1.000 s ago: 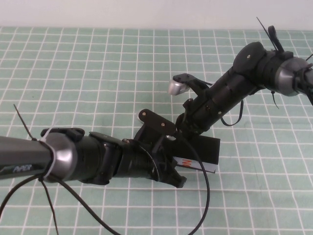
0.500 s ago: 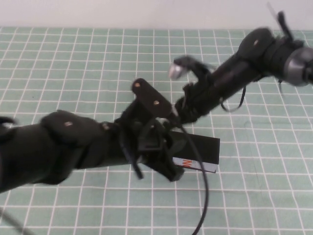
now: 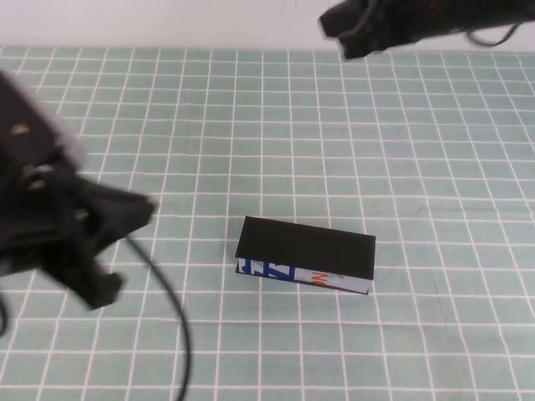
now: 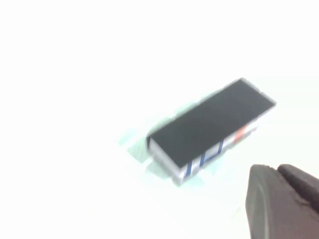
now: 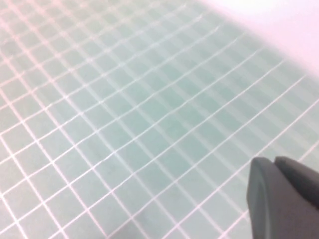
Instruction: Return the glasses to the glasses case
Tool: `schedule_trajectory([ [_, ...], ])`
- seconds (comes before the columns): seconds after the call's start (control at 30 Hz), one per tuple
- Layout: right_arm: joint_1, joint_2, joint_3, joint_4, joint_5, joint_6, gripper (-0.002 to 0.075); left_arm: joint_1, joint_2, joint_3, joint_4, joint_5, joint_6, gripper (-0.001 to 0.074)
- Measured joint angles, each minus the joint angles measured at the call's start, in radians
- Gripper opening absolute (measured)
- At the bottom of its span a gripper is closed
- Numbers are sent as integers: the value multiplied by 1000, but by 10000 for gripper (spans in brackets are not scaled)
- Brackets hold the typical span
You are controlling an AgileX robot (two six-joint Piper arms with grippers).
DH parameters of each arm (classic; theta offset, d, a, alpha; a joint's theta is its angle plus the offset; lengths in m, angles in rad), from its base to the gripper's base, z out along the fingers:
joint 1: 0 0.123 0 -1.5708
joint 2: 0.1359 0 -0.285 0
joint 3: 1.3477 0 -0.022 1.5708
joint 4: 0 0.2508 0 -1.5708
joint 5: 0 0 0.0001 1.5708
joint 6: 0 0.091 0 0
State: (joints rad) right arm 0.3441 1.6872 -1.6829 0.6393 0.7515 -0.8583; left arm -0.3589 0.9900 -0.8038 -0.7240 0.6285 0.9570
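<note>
The glasses case (image 3: 305, 251) lies shut in the middle of the green grid mat, black top up, its white edge with blue and orange print facing me. It also shows in the left wrist view (image 4: 209, 124). The glasses are out of view. My left gripper (image 3: 96, 242) is blurred at the left edge, well clear of the case; in its wrist view its fingers (image 4: 279, 174) are pressed together and empty. My right gripper (image 3: 351, 29) is high at the far right, away from the case; its fingers (image 5: 274, 167) are together with only mat beneath.
The green grid mat (image 3: 251, 125) covers the table up to a pale wall at the back. A black cable (image 3: 171, 309) hangs from the left arm towards the front edge.
Both arms have pulled away from the case, the left arm back to the left and the right arm up to the far right. The case now lies uncovered with its lid down.
</note>
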Motion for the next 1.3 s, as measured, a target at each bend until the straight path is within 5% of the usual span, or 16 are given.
schedule_trajectory([
  [0.2,0,-207,163,-26,-80,2,-13,139,-157,2,62,169,-87,-2],
  [0.67,0,-787,906,-1,-693,20,-13,153,-532,31,215,346,-334,-2],
  [0.9,0,-963,1107,12,-710,22,-13,153,-672,31,305,396,-447,-2],
  [1.3,0,-1067,1135,26,-698,22,-13,153,-727,31,403,414,-528,-2],
])
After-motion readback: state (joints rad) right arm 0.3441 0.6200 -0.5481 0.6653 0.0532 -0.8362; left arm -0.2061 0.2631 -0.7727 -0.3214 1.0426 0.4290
